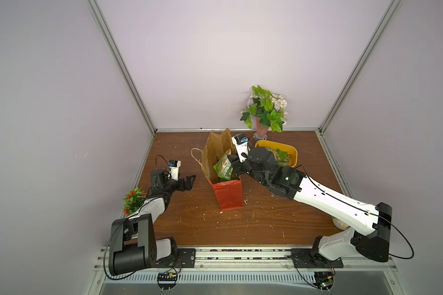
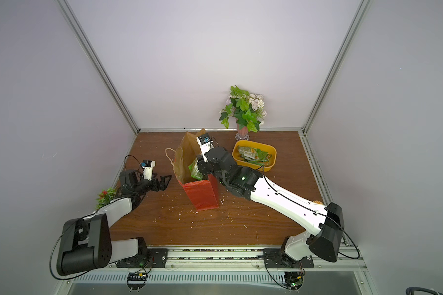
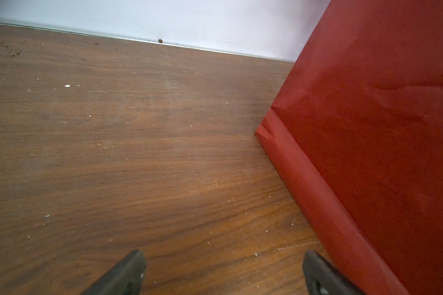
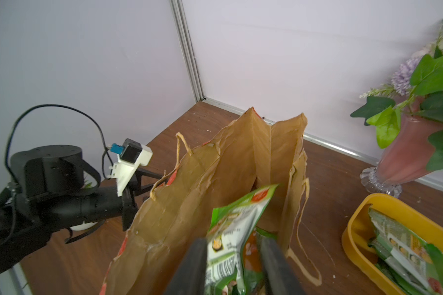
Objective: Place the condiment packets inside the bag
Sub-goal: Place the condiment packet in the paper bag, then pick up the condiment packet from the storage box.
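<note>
Between the right pincer's (image 4: 232, 246) two dark fingers (image 4: 193, 265), a green packet (image 4: 237, 217) stands on end in the mouth of the bag (image 4: 187, 204). Its long axis runs up and away from the pincer, tilted, with the red-marked top edge toward the bag's far wall. The jaws are parted and released: one finger lies against the packet and a gap shows at the other. The packet's lower end is hidden behind the fingers and cut off by the frame. Green and orange shapes beneath it, deeper in the bag, are too blurred to name.

The bag stands upright on the worktop (image 1: 266, 229), mouth up, its rim ragged and its twine handles hanging outward. Past its far side the left pincer (image 3: 223, 268) is spread wide and empty, just beside the red wall, with bare worktop running from it to the back wall.

Off the right pincer's other side a yellow tub (image 2: 269, 167) holds the remaining packets (image 2: 251, 154), lying flat and overlapping. A strip of bare worktop separates the tub from the bag. Farthest off, a pink vase (image 1: 262, 130) stands by the back wall.
</note>
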